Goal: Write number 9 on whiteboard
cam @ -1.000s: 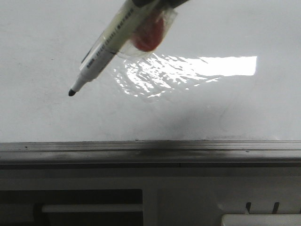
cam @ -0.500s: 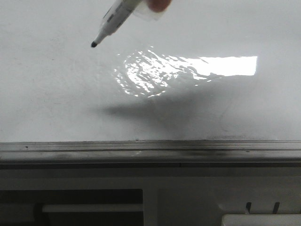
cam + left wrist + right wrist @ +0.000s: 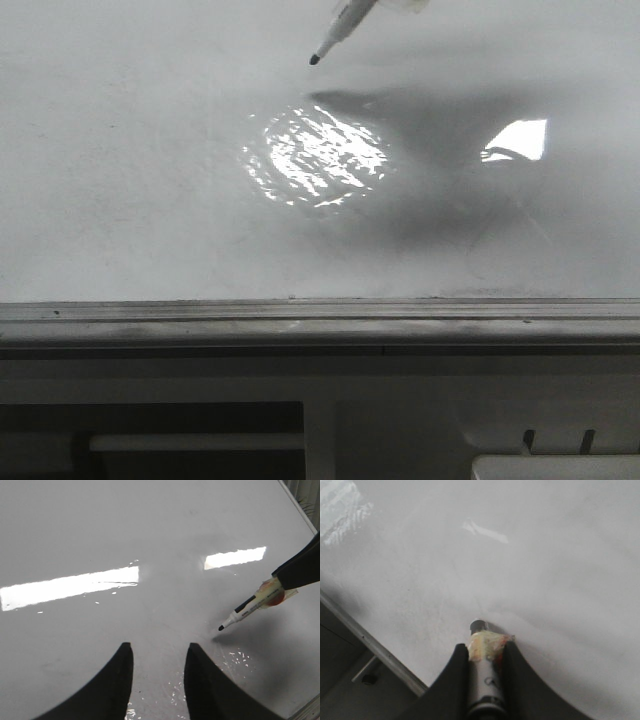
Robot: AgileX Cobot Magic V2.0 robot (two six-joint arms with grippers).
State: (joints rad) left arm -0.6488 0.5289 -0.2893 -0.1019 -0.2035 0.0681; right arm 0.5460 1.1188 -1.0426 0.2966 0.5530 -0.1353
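We find the whiteboard (image 3: 120, 200) lying flat, its grey edge strip toward the robot; no stroke of the number 9 shows on it. The right end effector (image 3: 485, 656) grips the marker pen (image 3: 247, 608), tip slanted down, just off the surface. The left end effector (image 3: 158, 660) stands narrowly parted, empty, seen only in its wrist view

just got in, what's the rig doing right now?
The right hand is shut on a marker pen taped between its fingers, holding it tilted over the whiteboard. The tip looks at or just above the surface; contact can't be confirmed. No strokes of the 9 are visible. The left hand hovers open and empty nearby.
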